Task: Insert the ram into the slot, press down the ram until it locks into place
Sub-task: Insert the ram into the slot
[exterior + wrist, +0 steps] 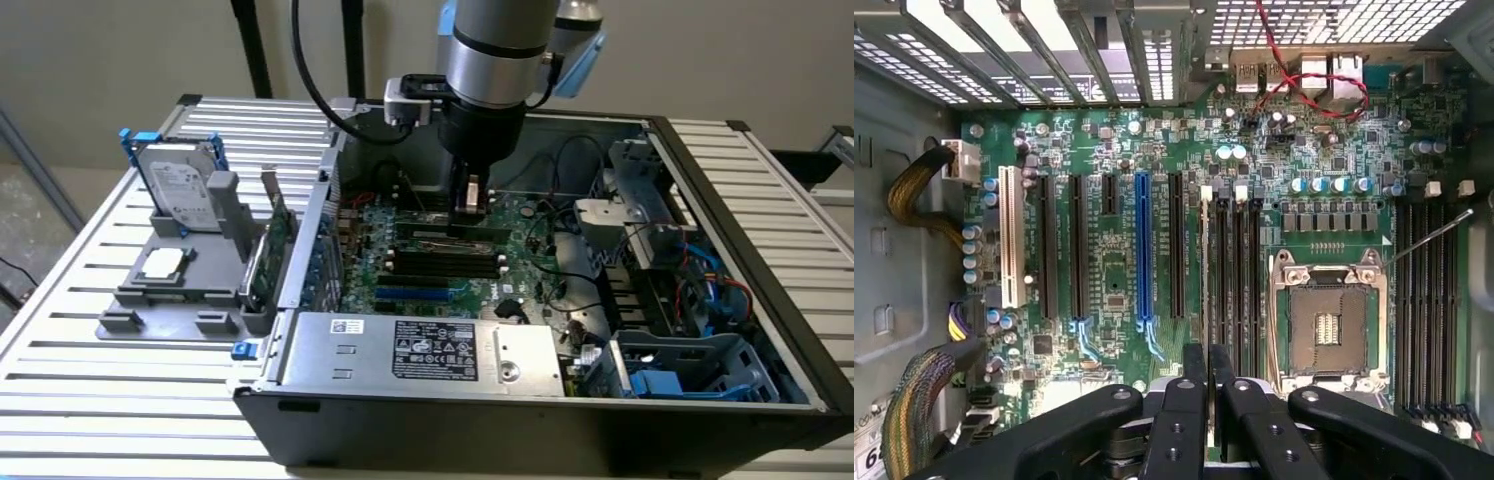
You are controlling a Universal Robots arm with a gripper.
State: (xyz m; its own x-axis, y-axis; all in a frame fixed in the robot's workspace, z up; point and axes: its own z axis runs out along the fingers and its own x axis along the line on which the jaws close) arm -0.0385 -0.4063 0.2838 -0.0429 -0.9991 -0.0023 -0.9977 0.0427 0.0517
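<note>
The black two-fingered gripper (1208, 352) has its fingers (1194, 372) pressed close together. They pinch the thin green circuit-board ram (1205, 270), which appears edge-on as a pale line running away from the fingertips. The ram hangs above a long memory slot of the green motherboard (1104, 150). It lies on the far side of one black slot from the bright blue expansion slot (1143, 245) and parallel to it. Farther from the blue slot come more black memory slots (1239, 270) just beside the ram, then the silver-framed empty processor socket (1326, 325). The ram is not yet locked down.

The exterior view takes in the silver and black robot arm (497, 50) reaching straight down into the open black computer case (747, 200). The gripper (470, 205) sits low over the board, beyond the blue expansion slot (407, 294). Nearer than that slot lies a silver power supply box (427, 350) with a printed label. Outside the case, to the exterior view's left of the blue slot, a grey plastic holder (174, 290) on the slatted metal table (80, 400) carries a silver hard drive (180, 185) and an upright green expansion card (278, 255).
</note>
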